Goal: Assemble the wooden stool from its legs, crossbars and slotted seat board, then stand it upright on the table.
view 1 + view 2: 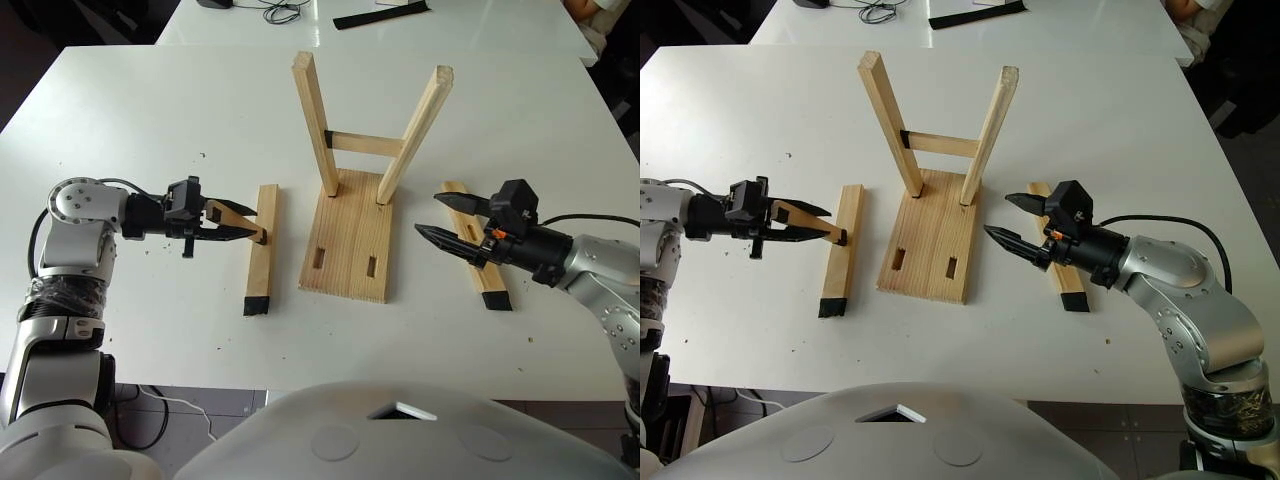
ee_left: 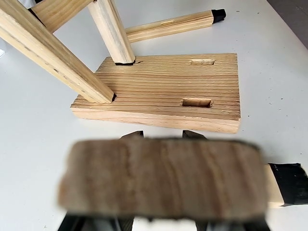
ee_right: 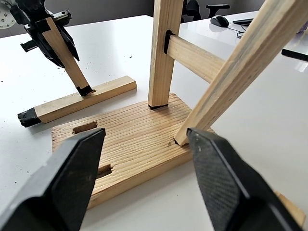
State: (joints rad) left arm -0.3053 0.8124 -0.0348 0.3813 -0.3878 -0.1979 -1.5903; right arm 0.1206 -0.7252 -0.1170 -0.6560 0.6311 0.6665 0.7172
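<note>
The slotted seat board (image 1: 345, 245) lies flat mid-table. Two legs (image 1: 316, 125) (image 1: 418, 130) stand in its far slots, joined by a crossbar (image 1: 366, 145). Its two near slots (image 1: 319, 257) are bare. To its left a third leg (image 1: 262, 255) lies on the table with a short crossbar (image 1: 228, 212) plugged into it. My left gripper (image 1: 245, 230) is shut on that crossbar (image 3: 65, 55). On the other side of the board my right gripper (image 1: 428, 214) hovers open, fingers (image 3: 72, 178) apart, over the fourth leg (image 1: 492, 285), which lies flat.
A second white table behind holds a black strip (image 1: 380, 15) and cables (image 1: 285, 12). The table's front edge (image 1: 300, 385) runs close below both arms. Wide white surface lies to the left and behind the stool parts.
</note>
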